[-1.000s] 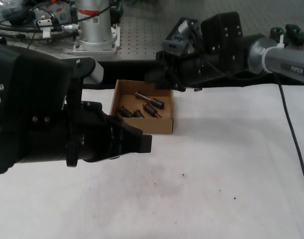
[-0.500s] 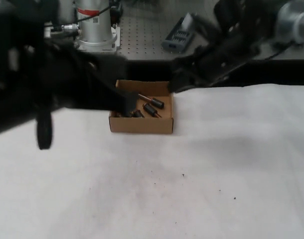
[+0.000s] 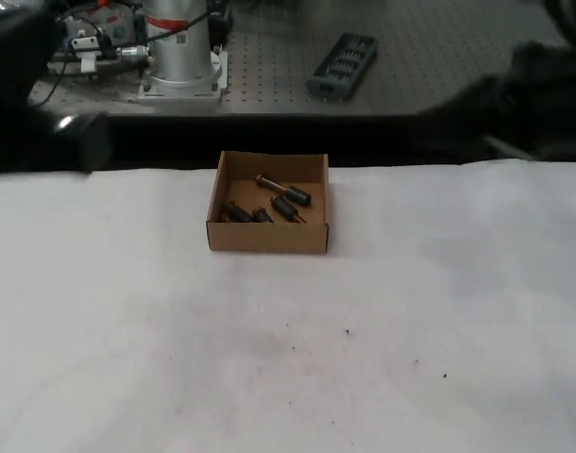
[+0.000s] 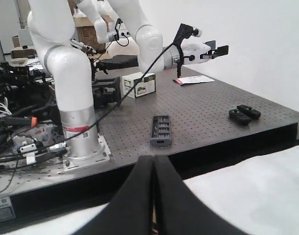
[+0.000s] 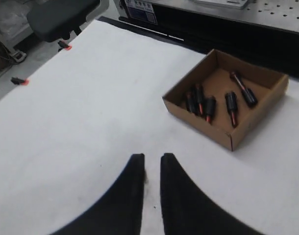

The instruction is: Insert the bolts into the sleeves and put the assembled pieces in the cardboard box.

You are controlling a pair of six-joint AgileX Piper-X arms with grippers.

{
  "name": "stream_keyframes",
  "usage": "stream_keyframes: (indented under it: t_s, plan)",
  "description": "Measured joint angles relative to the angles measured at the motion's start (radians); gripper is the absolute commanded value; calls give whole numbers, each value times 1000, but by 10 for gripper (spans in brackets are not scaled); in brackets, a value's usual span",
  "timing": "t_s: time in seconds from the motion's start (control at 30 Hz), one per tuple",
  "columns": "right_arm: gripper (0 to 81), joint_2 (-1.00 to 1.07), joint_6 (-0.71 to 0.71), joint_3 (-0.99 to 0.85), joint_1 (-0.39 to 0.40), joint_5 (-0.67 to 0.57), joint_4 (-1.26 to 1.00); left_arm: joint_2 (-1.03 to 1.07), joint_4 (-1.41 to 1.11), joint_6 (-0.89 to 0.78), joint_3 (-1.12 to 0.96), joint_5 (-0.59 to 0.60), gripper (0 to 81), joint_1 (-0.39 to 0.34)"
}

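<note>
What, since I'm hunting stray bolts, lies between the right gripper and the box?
Nothing: in the right wrist view, only bare white cloth separates the right gripper from the box.

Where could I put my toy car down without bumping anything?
The white cloth is bare in front of the brown cardboard box and on both sides of it. It's crowded inside the box, with the black-sleeved bolts, and on the grey holed metal table behind, with cables and a silver post.
</note>
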Motion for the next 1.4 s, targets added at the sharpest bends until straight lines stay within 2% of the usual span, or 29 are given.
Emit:
stream_keyframes:
  t_s: [0.13, 0.3, 0.37, 0.47, 0.5, 0.63, 0.8, 0.93, 1.23, 1.4]
  plan:
    - [103, -164, 15, 209, -1, 19, -115, -41, 1, -90, 152, 142, 6, 0]
    - [103, -248, 15, 417, -1, 65, -263, -20, -58, -133, 332, 195, 6, 0]
    - [95, -248, 23, 543, -1, 75, -343, -11, -78, -134, 363, 195, 6, 0]
    - [19, -251, 48, 620, -1, 76, -413, 8, -153, -137, 420, 186, 6, 0]
    - [42, -251, 56, 648, -1, 76, -451, 15, -192, -137, 443, 172, 6, 0]
    - [43, -253, 83, 779, -1, 87, -664, 71, -382, -139, 535, 84, 6, 0]
    - [43, -255, 83, 922, -1, 115, -844, 168, -439, -139, 625, 38, 6, 0]
    - [43, -253, 83, 967, -1, 140, -870, 195, -441, -139, 641, 34, 6, 0]
    - [43, -253, 173, 980, -1, 322, -898, 195, -482, -139, 641, 34, 6, 0]
    - [43, -253, 180, 980, -1, 338, -905, 195, -484, -139, 641, 34, 6, 0]
